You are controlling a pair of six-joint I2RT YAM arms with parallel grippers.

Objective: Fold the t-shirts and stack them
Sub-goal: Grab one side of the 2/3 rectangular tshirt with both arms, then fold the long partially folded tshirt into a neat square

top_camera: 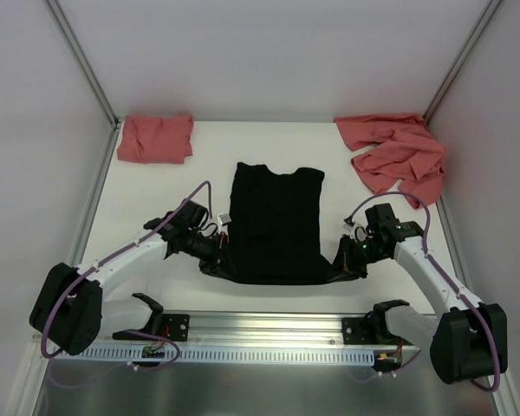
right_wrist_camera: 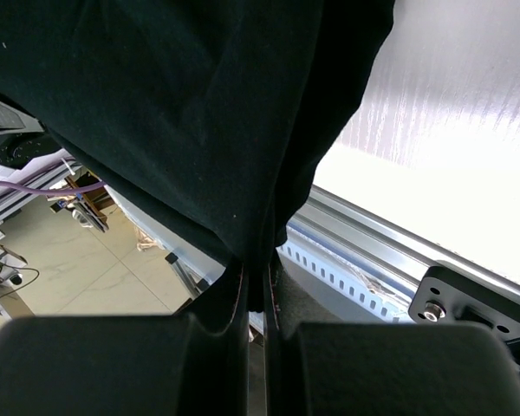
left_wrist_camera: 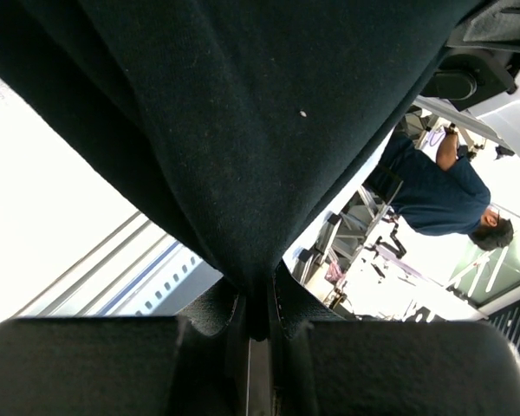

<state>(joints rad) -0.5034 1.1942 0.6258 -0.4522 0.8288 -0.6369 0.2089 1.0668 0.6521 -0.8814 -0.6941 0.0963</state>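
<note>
Centrally on the white desk (top_camera: 147, 217) lies the large black t-shirt (top_camera: 275, 217), plain and matte, its collar end toward 12 o'clock and its body spread flat in a tall rectangle. Its near edge, toward 6 o'clock, is gathered into a sagging band between the two arms.

The left end effector (top_camera: 221, 251) is clamped on the shirt's corner at 7 o'clock, and the right end effector (top_camera: 351, 260) is clamped on the corner at 5 o'clock. Each wrist view shows a fold of black cloth pinched in the narrow slit between dark fingers (left_wrist_camera: 95, 368) and fanning out above them.

At 11 o'clock, near the far left corner, a folded salmon-red t-shirt (top_camera: 156, 139) sits as a neat square. At 1 o'clock, a crumpled salmon-red t-shirt lies in a loose heap against the right edge, well apart from the black one.

A metal rail (top_camera: 260, 328) runs along the near edge at 6 o'clock, and pale walls (top_camera: 269, 52) close in the far side and flanks. Beyond the desk, the left wrist view catches a person (left_wrist_camera: 438, 186) in a dark blue top.
</note>
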